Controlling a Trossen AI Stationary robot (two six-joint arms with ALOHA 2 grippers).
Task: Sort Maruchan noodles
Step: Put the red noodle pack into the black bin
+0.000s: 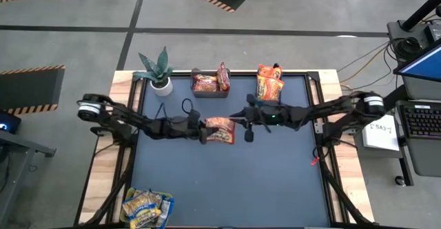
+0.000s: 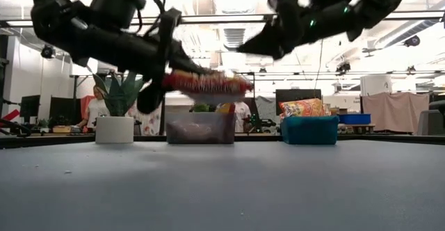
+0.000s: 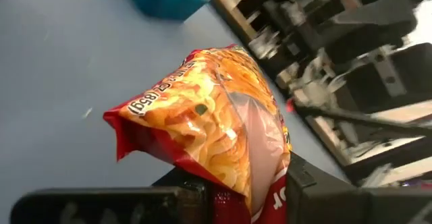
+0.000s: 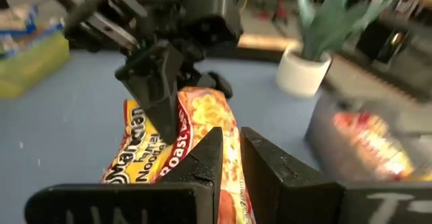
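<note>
Mid-air handover at the table's centre. Left gripper (image 1: 204, 130) clamped on the 9 o'clock end of a red noodle packet (image 1: 221, 130), holding it clear of the dark mat (image 1: 227, 187), seemingly to carry it off for sorting. Right gripper (image 1: 242, 124) at the packet's 3 o'clock end, fingers nearly together; cannot tell whether pinching the wrapper or already off it.

Grey bin (image 1: 200, 74) of red packets at 12 o'clock, just beside a potted plant (image 1: 158, 72) at 11. Orange packets (image 1: 269, 82) in a bin at 1 o'clock; yellow packets (image 1: 146, 208) in a bin at 7. Plenty of open mat toward 6 o'clock; far edge crowded.
</note>
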